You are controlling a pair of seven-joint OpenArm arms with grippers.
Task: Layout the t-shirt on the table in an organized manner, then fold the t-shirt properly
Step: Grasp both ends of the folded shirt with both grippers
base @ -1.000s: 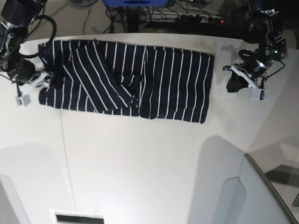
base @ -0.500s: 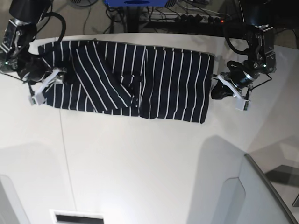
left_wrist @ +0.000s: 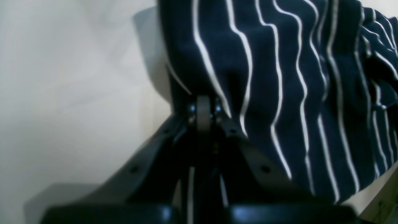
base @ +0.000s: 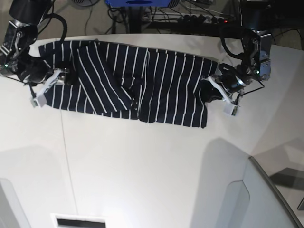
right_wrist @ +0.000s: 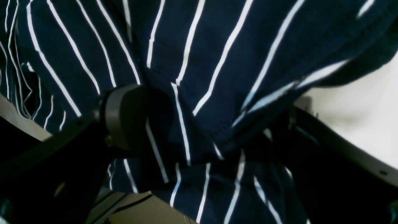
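The dark navy t-shirt (base: 128,80) with thin white stripes lies folded in a long band across the far part of the white table (base: 142,166). My left gripper (base: 212,92) is at the shirt's right edge. In the left wrist view its fingers (left_wrist: 203,107) are pressed together on the edge of the t-shirt (left_wrist: 279,77), which is raised a little off the table. My right gripper (base: 61,78) is on the shirt's left end. In the right wrist view its jaws (right_wrist: 208,124) stand wide apart with bunched fabric (right_wrist: 192,62) between the fingers (right_wrist: 124,115).
Cables and a power strip (base: 204,19) lie beyond the table's curved far edge. A thin seam line (base: 66,156) runs down the left of the table. A grey-white panel (base: 266,199) rises at the bottom right, and a dark slot (base: 78,222) sits at the bottom edge.
My left gripper moved in from the right onto the shirt's right edge and pushed it slightly inward. My right gripper moved a little further right over the shirt's left end.
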